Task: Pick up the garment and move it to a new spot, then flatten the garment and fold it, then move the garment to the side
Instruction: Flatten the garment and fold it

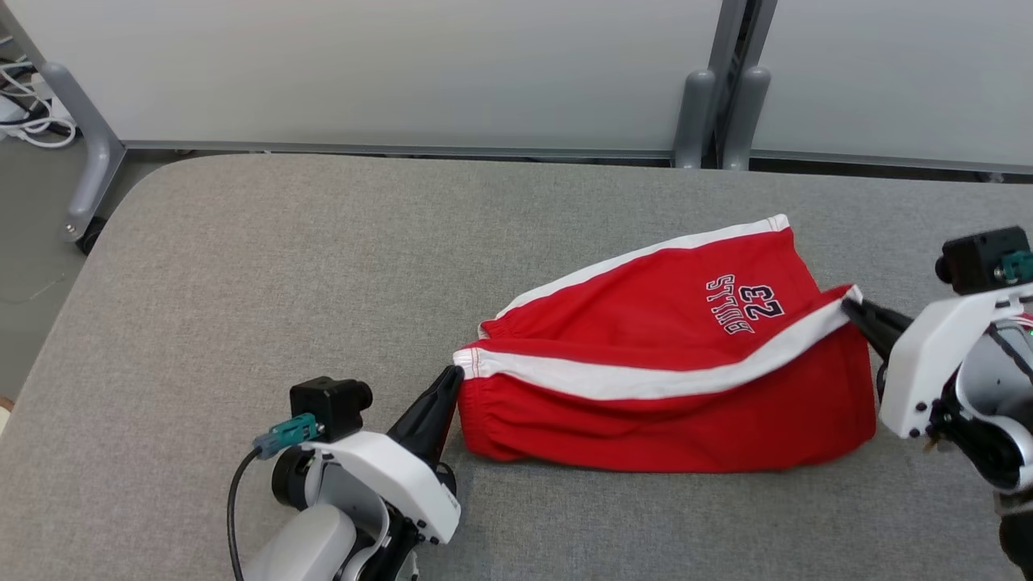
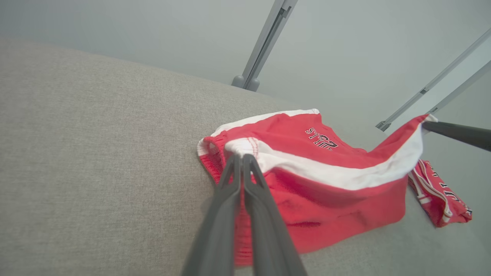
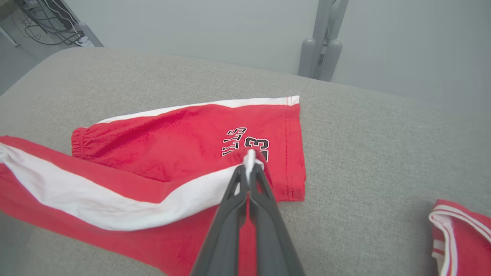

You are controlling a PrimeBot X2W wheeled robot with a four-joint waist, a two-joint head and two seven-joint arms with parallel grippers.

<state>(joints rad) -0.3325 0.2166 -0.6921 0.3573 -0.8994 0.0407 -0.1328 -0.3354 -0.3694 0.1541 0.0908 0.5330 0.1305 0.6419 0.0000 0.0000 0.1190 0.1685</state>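
Observation:
The garment (image 1: 662, 379) is a pair of red shorts with white side stripes and a black "23" print, lying on the grey padded table (image 1: 242, 266). Its near half is lifted off the far half, the white stripe stretched between my two grippers. My left gripper (image 1: 452, 377) is shut on the waistband corner (image 2: 239, 147). My right gripper (image 1: 851, 305) is shut on the white hem corner (image 3: 250, 159). In the left wrist view the right gripper's fingers (image 2: 456, 134) hold the raised hem at the right. The far half lies flat on the table (image 3: 199, 134).
A second red garment with white trim (image 3: 460, 237) lies on the table to the right of the shorts (image 2: 441, 195). Grey frame posts (image 1: 714, 113) stand behind the table against pale panels. A frame leg on a caster (image 1: 85, 161) and cables are at the far left.

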